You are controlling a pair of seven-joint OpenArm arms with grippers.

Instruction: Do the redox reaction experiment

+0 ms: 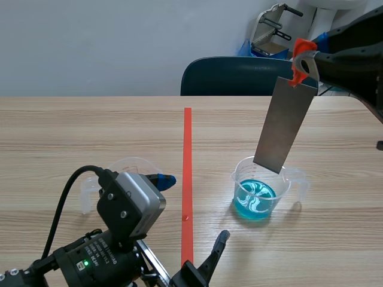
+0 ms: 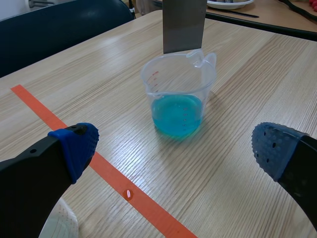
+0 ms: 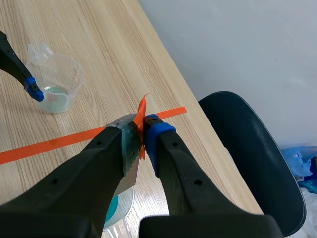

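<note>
A clear beaker [image 1: 258, 190] [image 2: 181, 94] [image 3: 119, 206] holding blue liquid stands right of the tape line. Over it hangs a grey metal sheet [image 1: 286, 122] [image 2: 184, 22] [image 3: 130, 171], tilted, with its lower edge about at the rim and above the liquid. My right gripper [image 1: 302, 60] [image 3: 140, 130] is shut on the sheet's top, where an orange tab [image 1: 301, 48] [image 3: 141, 119] sticks out. My left gripper [image 1: 192, 208] [image 2: 176, 148] stands open low over the table, facing the beaker from the near side with nothing between its fingers.
A second clear beaker [image 1: 128, 168] [image 3: 54, 79] stands left of the orange tape line [image 1: 187, 179], beside my left gripper's blue-padded finger [image 1: 163, 179]. A dark blue chair [image 1: 239, 75] stands at the table's far edge.
</note>
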